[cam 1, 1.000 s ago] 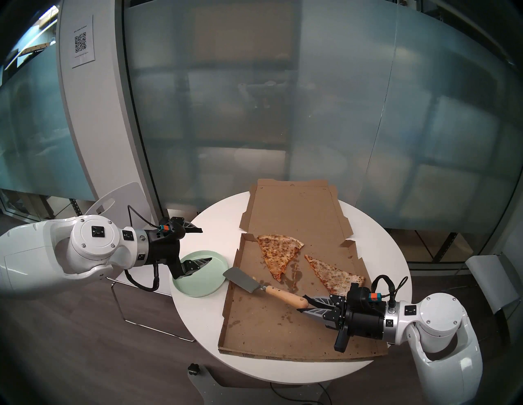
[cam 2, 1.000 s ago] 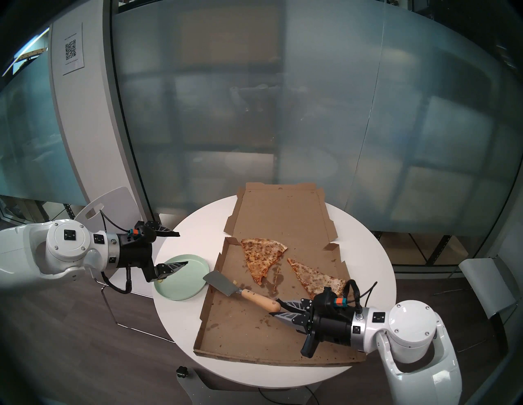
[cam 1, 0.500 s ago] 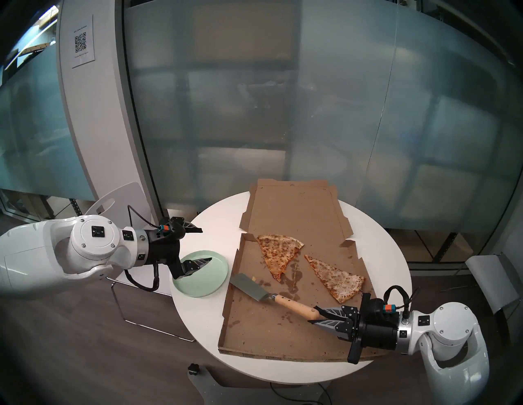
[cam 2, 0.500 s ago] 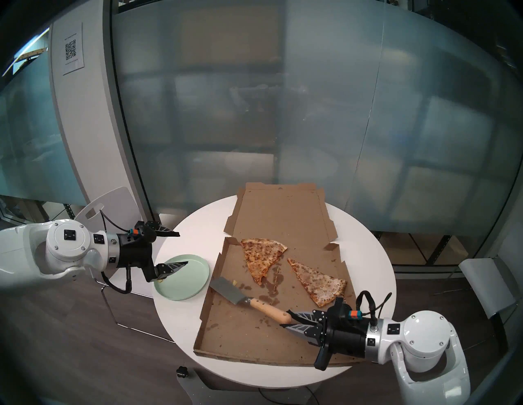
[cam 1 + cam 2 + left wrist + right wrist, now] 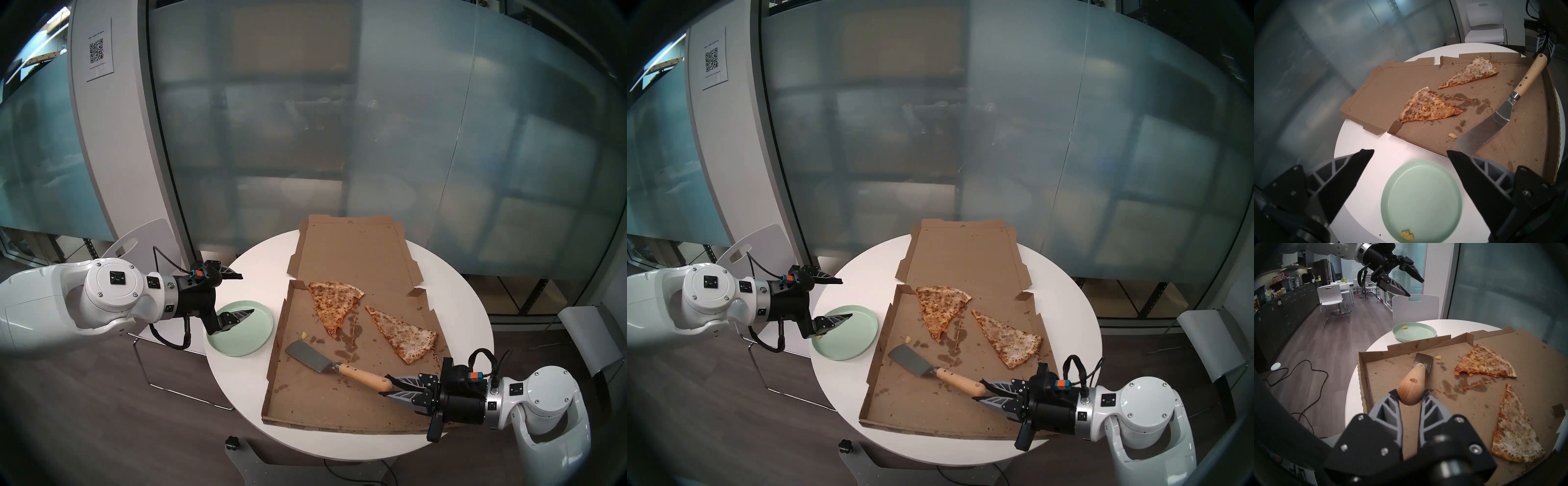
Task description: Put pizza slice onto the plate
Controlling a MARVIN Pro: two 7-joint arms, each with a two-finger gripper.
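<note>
So there are two slices in the box, one plate, one spatula, and two little yellow crumbs. The pizza slice that matters is the long skinny triangle: pale whitish cheese peppered with dark specks, orange-red along the cut edges, thin crust. It lies flat on the floor of the open cardboard pizza box, just beyond the right gripper and a bit to its right, crust end nearest the gripper and tip pointing away. The other slice is wider and browner with a ragged tip, farther from that gripper, near the box's far left corner. Greasy smears and crumbs sit between the two.

The right gripper is clamped tight on the butt end of the wooden-handled metal spatula, whose blade rests low over the box floor, reaching out ahead of the gripper toward the box's left wall. One yellow crumb lies just past the blade.

The mint-green plate sits on the white round counter outside the box, right under the left gripper, which hangs above it with its jaws spread wide, holding nothing. The second crumb is on the plate, at the rim nearest that gripper.
</note>
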